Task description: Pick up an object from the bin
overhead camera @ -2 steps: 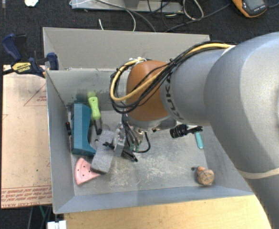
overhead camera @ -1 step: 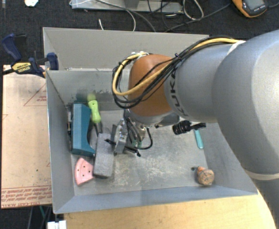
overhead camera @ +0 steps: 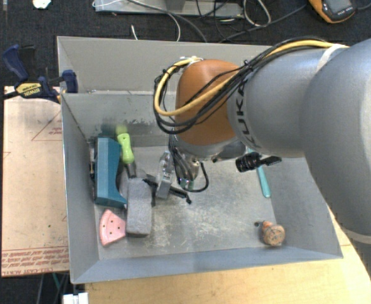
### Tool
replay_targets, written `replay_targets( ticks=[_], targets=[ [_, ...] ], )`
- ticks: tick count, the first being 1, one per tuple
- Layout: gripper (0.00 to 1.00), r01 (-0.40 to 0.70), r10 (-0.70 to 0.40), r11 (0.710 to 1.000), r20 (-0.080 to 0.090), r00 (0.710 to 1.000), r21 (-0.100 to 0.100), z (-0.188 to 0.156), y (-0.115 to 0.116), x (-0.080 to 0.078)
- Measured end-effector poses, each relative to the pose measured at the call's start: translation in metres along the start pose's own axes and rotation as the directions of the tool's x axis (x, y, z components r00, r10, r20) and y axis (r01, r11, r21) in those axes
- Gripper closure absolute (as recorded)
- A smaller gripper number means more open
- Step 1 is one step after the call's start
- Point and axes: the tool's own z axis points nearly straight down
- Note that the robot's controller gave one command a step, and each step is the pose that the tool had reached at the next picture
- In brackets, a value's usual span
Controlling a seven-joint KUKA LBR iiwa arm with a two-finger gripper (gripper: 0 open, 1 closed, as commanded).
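Grey block (overhead camera: 139, 209) (rough, rectangular) just beside hand (overhead camera: 171, 183).

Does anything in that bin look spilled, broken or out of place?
Nothing looks spilled or broken. The blue box, grey block and pink triangular piece crowd the left wall; a brown lump sits alone at the right.

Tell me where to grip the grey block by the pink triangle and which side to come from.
Take the grey block across its short width, near the middle, coming down from above. It lies flat with its long sides running front to back; the right one faces mostly bare floor, but the blue box and pink triangle crowd its left, so room there looks tight.
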Motion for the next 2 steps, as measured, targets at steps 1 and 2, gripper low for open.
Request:
replay_targets(
  ticks=[1, 2],
  targets=[
    [1.0, 0.002, -0.002, 1.0, 0.005, 1.0, -0.003, -0.046, 0.001, -0.001],
    [1.0, 0.003, -0.002, 1.0, 0.01, 1.0, -0.007, -0.057, 0.001, -0.001]
  ],
)
